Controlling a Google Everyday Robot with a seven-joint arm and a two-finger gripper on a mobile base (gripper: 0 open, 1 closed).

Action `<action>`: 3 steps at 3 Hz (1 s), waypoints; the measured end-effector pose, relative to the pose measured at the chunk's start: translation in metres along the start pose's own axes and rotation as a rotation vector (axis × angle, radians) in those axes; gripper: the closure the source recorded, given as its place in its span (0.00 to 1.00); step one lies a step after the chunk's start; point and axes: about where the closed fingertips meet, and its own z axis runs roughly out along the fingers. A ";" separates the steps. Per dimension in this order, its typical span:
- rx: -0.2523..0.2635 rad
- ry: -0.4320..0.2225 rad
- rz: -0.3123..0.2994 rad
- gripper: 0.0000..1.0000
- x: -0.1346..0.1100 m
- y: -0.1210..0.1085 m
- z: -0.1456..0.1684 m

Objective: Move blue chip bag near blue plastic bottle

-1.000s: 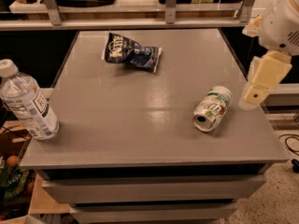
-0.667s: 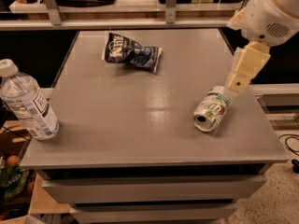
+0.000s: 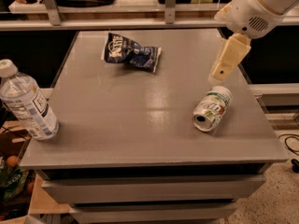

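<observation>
The blue chip bag [image 3: 132, 54] lies crumpled at the far middle of the grey table [image 3: 135, 111]. The blue plastic bottle [image 3: 27, 102] stands upright at the table's near left corner, white cap on top. My gripper [image 3: 218, 73] hangs from the white arm [image 3: 257, 6] above the table's right side, just over the far end of the soda can. It is well to the right of the bag and holds nothing that I can see.
A green-and-white soda can [image 3: 213, 108] lies on its side at the right, its open end facing the front. A shelf rail with metal posts [image 3: 169, 3] runs behind the table. Boxes and clutter [image 3: 14, 171] sit on the floor at the left.
The arm and gripper have swung left and farther in, from beside the table's right edge to above the can. The bag, the bottle and the can have not moved.
</observation>
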 end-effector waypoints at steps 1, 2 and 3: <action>0.013 -0.019 0.012 0.00 -0.003 0.000 0.001; 0.028 -0.113 0.005 0.00 -0.026 -0.012 0.020; 0.020 -0.221 -0.033 0.00 -0.060 -0.034 0.045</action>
